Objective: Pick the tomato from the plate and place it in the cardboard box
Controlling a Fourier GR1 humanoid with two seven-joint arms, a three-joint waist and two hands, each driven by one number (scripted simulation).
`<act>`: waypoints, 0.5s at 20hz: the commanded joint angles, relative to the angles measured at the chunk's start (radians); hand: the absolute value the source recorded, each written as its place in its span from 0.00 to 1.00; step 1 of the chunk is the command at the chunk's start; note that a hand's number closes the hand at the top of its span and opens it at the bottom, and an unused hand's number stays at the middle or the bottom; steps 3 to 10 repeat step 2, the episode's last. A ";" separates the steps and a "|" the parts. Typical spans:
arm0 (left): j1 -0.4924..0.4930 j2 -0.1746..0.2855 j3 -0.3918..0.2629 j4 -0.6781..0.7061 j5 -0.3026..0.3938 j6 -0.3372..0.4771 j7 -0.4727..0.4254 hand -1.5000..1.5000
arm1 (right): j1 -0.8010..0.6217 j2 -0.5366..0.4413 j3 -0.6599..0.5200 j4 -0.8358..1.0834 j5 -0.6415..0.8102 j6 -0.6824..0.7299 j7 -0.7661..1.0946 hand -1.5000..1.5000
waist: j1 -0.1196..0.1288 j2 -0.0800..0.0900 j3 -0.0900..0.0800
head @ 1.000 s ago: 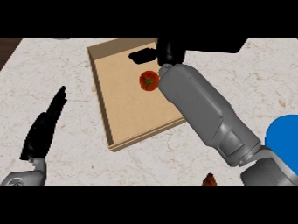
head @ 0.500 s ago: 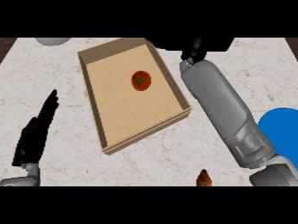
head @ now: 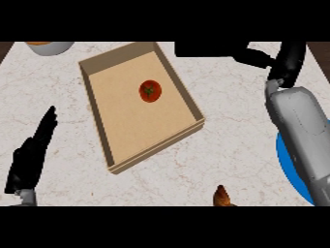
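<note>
The red tomato (head: 150, 91) lies inside the cardboard box (head: 188, 106), in its far half, with nothing touching it. My right hand (head: 290, 63) is off to the right of the box at the counter's far side, fingers fairly straight and empty. The blue plate (head: 289, 160) shows at the right, mostly hidden under my right forearm. My left hand (head: 33, 152) rests open at the lower left, fingers pointing up, well left of the box.
A bowl (head: 50, 47) sits at the far left edge of the counter. A dark shape (head: 210, 49) lies at the far edge beyond the box. A small brown object (head: 223, 197) pokes in at the bottom edge.
My right hand let the tomato go in the box, then drew back to the right, away from the box. The tomato stays where it lay. My left hand has not moved.
</note>
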 commanded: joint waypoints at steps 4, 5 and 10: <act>0.014 -0.008 0.011 0.057 -0.004 0.009 -0.046 0.50 | 0.238 -0.121 -0.006 -0.252 -0.063 0.175 -0.003 0.00 | -0.017 -0.002 -0.001; 0.014 -0.008 0.011 0.057 -0.004 0.009 -0.046 0.50 | 0.238 -0.121 -0.006 -0.252 -0.063 0.175 -0.003 0.00 | -0.017 -0.002 -0.001; 0.014 -0.008 0.011 0.057 -0.004 0.009 -0.046 0.50 | 0.238 -0.121 -0.006 -0.252 -0.063 0.175 -0.003 0.00 | -0.017 -0.002 -0.001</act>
